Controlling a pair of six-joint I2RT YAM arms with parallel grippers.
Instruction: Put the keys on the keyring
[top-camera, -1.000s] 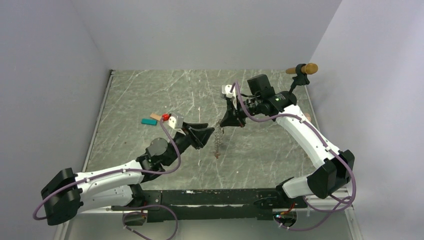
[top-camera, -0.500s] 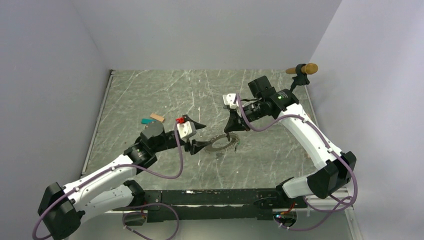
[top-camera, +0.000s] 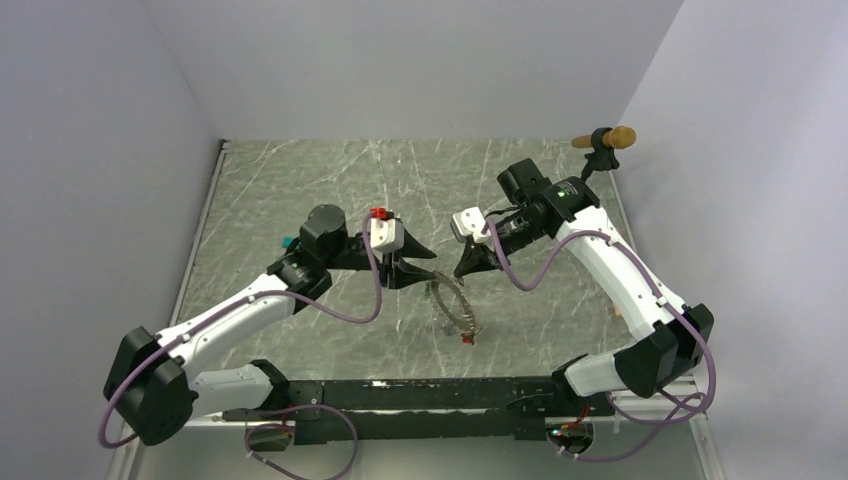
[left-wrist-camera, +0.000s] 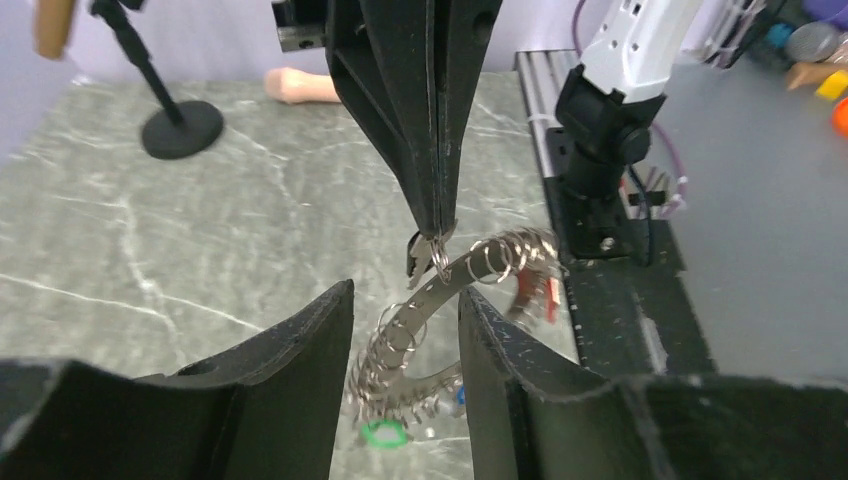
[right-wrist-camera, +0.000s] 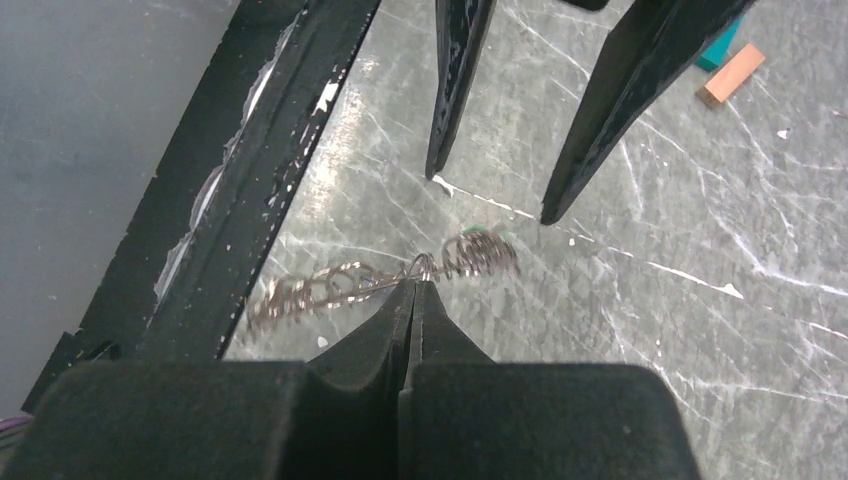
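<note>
The keyring (top-camera: 455, 310) is a dark metal band hung with many small rings. It hangs in the air from my right gripper (top-camera: 462, 270), which is shut on one small ring of it (right-wrist-camera: 413, 285). Keys hang on it: a green head (left-wrist-camera: 383, 433), a blue head (left-wrist-camera: 458, 397) and a red one (left-wrist-camera: 535, 295) at the low end (top-camera: 466, 341). My left gripper (top-camera: 420, 268) is open. Its fingers (left-wrist-camera: 300, 380) stand either side of the band (left-wrist-camera: 440, 290) without touching it. No loose key shows on the table.
A teal block (right-wrist-camera: 722, 50) and a tan block (right-wrist-camera: 735, 75) lie on the marble table (top-camera: 300, 180) behind the left arm. A black round-based stand (top-camera: 600, 145) holding a tan handle is at the far right. The black base rail (top-camera: 420, 395) runs along the near edge.
My left gripper has turned and now stands open beside the keyring. The keyring has turned while hanging from my right gripper.
</note>
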